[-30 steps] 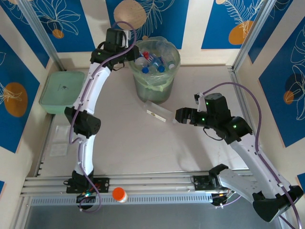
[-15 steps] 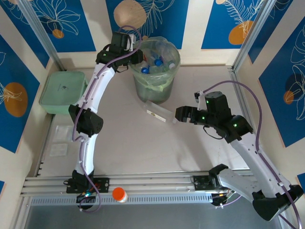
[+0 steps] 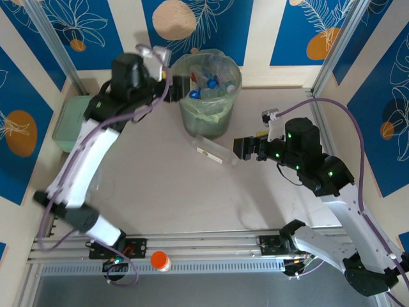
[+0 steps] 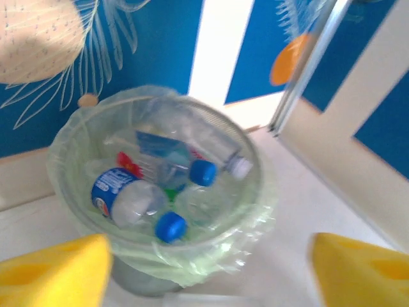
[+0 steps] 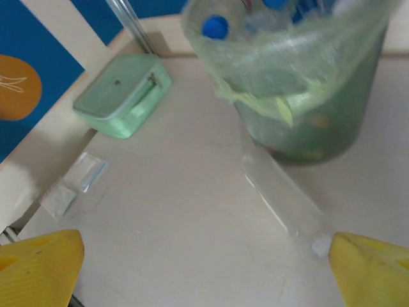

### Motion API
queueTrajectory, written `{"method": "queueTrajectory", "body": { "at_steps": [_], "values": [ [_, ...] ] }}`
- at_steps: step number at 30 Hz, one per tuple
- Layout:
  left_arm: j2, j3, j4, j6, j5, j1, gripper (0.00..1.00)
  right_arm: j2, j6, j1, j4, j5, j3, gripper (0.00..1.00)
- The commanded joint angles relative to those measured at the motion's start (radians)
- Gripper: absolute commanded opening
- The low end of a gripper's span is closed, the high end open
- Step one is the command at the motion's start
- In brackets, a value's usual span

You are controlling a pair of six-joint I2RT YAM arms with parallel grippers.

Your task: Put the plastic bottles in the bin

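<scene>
The bin [image 3: 206,110], lined with a pale green bag, stands at the back of the table and holds several plastic bottles [image 3: 209,82] with blue caps. In the left wrist view these bottles [image 4: 123,199] lie inside the bin [image 4: 64,185]. My left gripper [image 3: 182,80] hovers just left of the rim, open and empty [image 4: 211,284]. One clear plastic bottle [image 3: 214,151] lies on the table in front of the bin. My right gripper [image 3: 246,148] is open just right of it. In the right wrist view the clear bottle [image 5: 278,188] lies near my right finger [image 5: 374,272], and the gripper [image 5: 204,272] holds nothing.
A flat mint-green lidded box [image 3: 66,133] sits at the left wall, partly behind the left arm, and shows in the right wrist view [image 5: 124,96]. Small clear bags [image 5: 73,182] lie near it. An orange-capped jar [image 3: 160,260] stands on the front rail.
My left gripper has opened and risen, the arm swinging outward. My right gripper has opened wider and risen.
</scene>
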Motion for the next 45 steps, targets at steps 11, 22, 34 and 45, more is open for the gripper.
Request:
{"method": "queueTrajectory", "body": {
  "at_steps": [11, 22, 34, 45],
  "values": [
    [-0.737, -0.924, 0.612, 0.244, -0.455, 0.0, 0.99, -0.228, -0.434, -0.013, 0.696, 0.273, -0.466, 0.99],
    [-0.717, -1.094, 0.371, -0.137, -0.952, 0.028, 0.99, -0.077, 0.094, -0.358, 0.474, -0.029, -0.463, 0.99],
    [-0.689, -1.11, 0.141, -0.539, -0.298, 0.158, 0.99, 0.444, -0.42, -0.125, 0.399, -0.127, -0.247, 0.99],
    [-0.724, -1.102, 0.2, -0.477, -0.034, 0.166, 0.99, 0.747, -0.45, -0.122, 0.44, -0.236, -0.2, 1.0]
  ]
}}
